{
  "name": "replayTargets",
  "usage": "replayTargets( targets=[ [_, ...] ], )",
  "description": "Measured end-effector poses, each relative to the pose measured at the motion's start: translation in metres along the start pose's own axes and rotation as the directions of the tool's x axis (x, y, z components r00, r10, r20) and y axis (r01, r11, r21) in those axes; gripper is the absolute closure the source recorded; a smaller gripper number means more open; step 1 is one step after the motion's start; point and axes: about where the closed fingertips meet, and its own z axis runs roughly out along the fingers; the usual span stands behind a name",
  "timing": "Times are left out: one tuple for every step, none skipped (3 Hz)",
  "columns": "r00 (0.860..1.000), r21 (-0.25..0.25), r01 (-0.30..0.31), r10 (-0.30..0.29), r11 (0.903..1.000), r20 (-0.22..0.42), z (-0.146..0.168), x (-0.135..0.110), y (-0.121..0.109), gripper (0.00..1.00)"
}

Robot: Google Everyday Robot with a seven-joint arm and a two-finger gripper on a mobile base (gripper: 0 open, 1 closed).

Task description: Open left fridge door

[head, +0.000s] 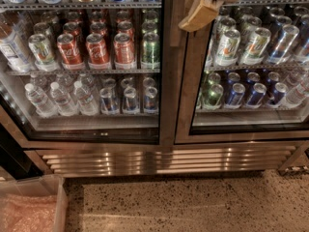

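The left fridge door [91, 95] is a tall glass pane in a brushed steel frame, filling the left half of the view. Behind it are red, silver and green cans and small water bottles on shelves. Its right frame edge [167, 81] runs down the middle, beside the matching right door, and the two look flush. My gripper [199, 11], tan and white, hangs in from the top edge, just in front of the steel strip where the two doors meet, on the right door's side. Its upper part is cut off by the frame.
The right glass door [251, 52] shows silver-green and blue cans. A ribbed steel grille [164, 161] runs below both doors. A speckled floor [193, 202] lies in front. A clear plastic bin [29, 207] with pink wrap sits at the lower left.
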Motion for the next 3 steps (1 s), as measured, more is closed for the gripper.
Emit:
replayTargets(
  targets=[
    [1.000, -0.023, -0.029, 0.029, 0.9993, 0.005, -0.0052, 0.0018, 0.0196, 1.00],
    [0.999, -0.025, -0.032, 0.032, 0.9992, 0.005, -0.0084, 0.0005, 0.0217, 1.00],
    [0.999, -0.025, -0.032, 0.032, 0.9992, 0.005, -0.0084, 0.0005, 0.0217, 0.81]
  ],
)
